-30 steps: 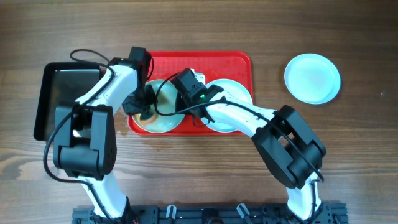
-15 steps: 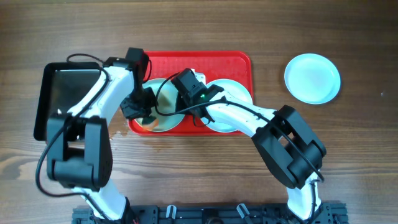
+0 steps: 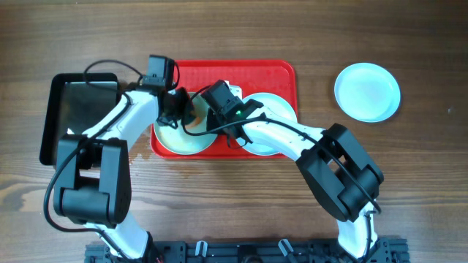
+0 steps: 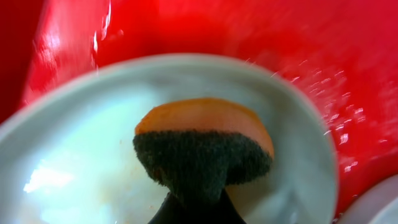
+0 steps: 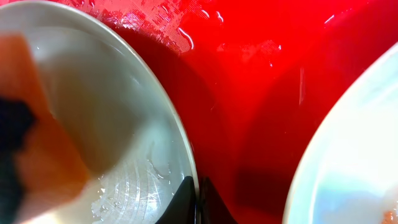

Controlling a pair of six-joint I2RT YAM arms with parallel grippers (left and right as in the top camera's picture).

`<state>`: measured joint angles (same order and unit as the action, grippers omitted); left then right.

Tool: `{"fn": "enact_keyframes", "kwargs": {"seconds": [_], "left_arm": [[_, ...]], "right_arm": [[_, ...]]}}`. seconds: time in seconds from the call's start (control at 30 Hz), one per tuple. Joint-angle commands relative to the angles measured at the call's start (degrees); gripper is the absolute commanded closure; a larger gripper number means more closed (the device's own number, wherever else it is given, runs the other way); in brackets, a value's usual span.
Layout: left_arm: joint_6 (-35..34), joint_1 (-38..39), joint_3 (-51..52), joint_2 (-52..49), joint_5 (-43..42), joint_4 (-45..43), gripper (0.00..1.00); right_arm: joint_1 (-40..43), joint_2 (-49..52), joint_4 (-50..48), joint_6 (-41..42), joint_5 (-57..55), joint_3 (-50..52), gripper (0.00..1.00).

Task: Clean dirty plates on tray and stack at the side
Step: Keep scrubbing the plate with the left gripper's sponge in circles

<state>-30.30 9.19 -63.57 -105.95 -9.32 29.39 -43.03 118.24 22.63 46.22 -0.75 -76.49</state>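
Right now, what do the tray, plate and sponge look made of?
Tray: glossy red plastic, judging by its sharp highlights.
Plate: smooth, pale, shiny; glazed ceramic or melamine, can't tell which.
Sponge: orange foam with a coarse dark scouring face.

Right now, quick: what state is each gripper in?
Left gripper: closed on the sponge, which sits on the plate.
Right gripper: closed on that plate's rim.
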Motion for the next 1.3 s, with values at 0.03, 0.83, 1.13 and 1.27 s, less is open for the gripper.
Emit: {"fn": "enact_keyframes", "kwargs": {"seconds": [0.03,0.83,1.13,1.27], "left_arm": [[-2.6,0.2,4.3,0.8,-2.9,-1.8,0.96],[-1.7,1.5,7.7,0.9,34.0,9.1,0.96],[-1.7,1.9,1.7,1.4,41.3,9.1,0.96],[-1.7,2.6,-1.8,4.9,40.9,11.6,0.96]], "right_arm": [[0.3,1.6,0.3,0.3,-2.2,0.2,0.96],[0.3,1.6,0.5,0.2,-2.2,0.2,0.96],[0.3,1.6,0.3,0.1,-2.2,0.2,0.96],[0.3,1.6,0.2,0.2,-2.2,0.2,0.96]]}}
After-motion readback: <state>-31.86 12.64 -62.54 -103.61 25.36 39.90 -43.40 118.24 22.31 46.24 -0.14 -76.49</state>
